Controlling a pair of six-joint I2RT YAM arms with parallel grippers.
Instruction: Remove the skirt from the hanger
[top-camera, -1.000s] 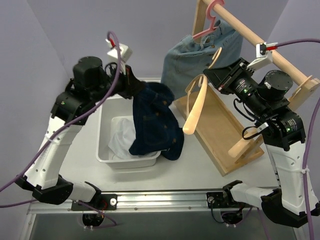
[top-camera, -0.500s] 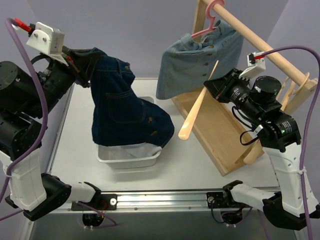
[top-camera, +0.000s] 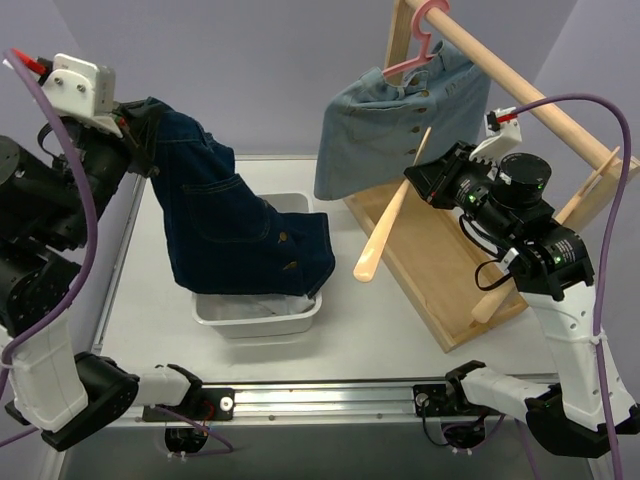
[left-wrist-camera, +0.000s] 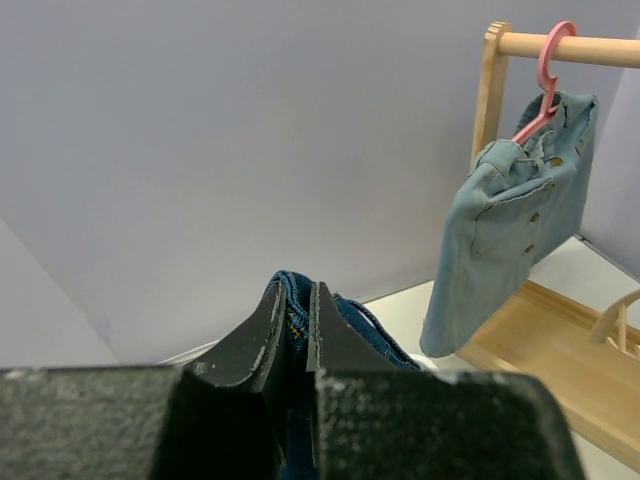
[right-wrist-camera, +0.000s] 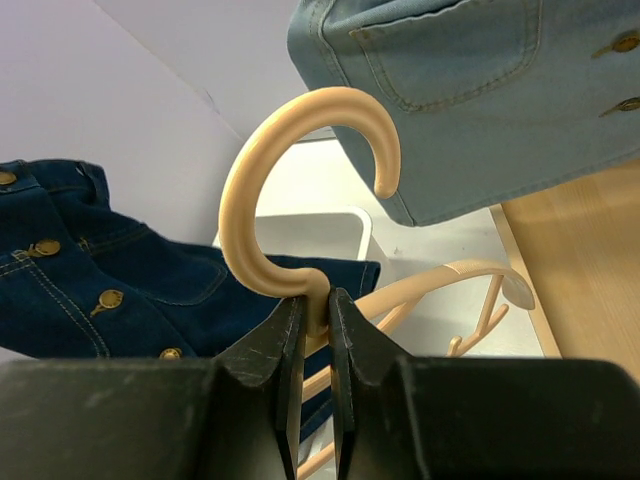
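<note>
We see open surface (top-camera: 160, 290) left of the bin (top-camera: 258, 318); the hanging dark skirt (top-camera: 230, 225) drapes over it, and the beige hanger (top-camera: 382, 235) bars the gap toward the rack (top-camera: 440, 280).

The gripper (right-wrist-camera: 312, 305) is clamped on the beige hanger (right-wrist-camera: 300, 105) just below its hook. A dark skirt (right-wrist-camera: 90, 280) with brass buttons fills the left, and a pale skirt (right-wrist-camera: 480, 100) hangs at upper right.

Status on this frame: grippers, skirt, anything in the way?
Left gripper shut on dark blue skirt, lifted, hem at the white bin. Right gripper shut on tan hanger, hanger bare. Light blue skirt hangs close behind the hook.
</note>
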